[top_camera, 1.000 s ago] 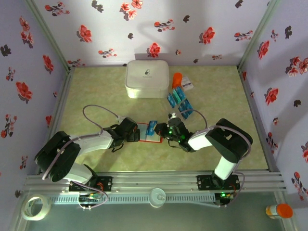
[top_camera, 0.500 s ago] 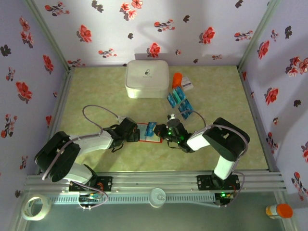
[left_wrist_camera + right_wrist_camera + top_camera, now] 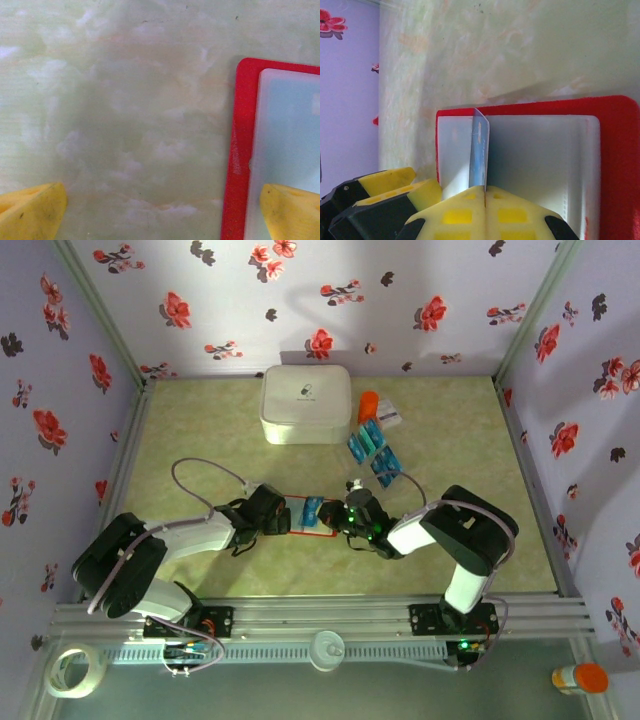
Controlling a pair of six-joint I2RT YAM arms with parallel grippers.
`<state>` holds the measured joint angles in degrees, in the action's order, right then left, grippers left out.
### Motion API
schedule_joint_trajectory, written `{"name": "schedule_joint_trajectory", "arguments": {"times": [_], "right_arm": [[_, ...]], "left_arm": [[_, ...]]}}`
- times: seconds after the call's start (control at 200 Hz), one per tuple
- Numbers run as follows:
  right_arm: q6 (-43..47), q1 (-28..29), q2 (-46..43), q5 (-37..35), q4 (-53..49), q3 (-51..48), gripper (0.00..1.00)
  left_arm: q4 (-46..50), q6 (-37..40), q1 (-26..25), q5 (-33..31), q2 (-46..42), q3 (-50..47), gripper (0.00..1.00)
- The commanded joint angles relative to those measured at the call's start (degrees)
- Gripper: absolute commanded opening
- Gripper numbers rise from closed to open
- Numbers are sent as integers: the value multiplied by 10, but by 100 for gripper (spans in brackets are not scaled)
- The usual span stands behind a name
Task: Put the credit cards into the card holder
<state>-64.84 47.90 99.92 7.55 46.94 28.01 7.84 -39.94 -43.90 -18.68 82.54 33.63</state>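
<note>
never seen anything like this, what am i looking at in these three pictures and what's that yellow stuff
These are two robot arms bolted at the near edge of a table. One picture looks down from above; the other two come from cameras on the wrists, so the yellow pieces are fingers. On the table: an open red card holder, a sheet of teal credit cards, a white box and an orange object. The right gripper is shut on one credit card, over the holder's pale inside. The left gripper is open, holding nothing, one finger over the holder.
</note>
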Motion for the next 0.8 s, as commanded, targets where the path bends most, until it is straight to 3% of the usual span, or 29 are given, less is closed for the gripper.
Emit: {"name": "schedule_joint_trajectory", "arguments": {"times": [0.0, 0.795], "right_arm": [[-6, 7, 4, -3, -25, -11, 0], [-9, 13, -10, 9, -103, 2, 0]], "left_arm": [[19, -2, 5, -12, -3, -14, 100], [18, 0, 5, -12, -2, -14, 100]]}}
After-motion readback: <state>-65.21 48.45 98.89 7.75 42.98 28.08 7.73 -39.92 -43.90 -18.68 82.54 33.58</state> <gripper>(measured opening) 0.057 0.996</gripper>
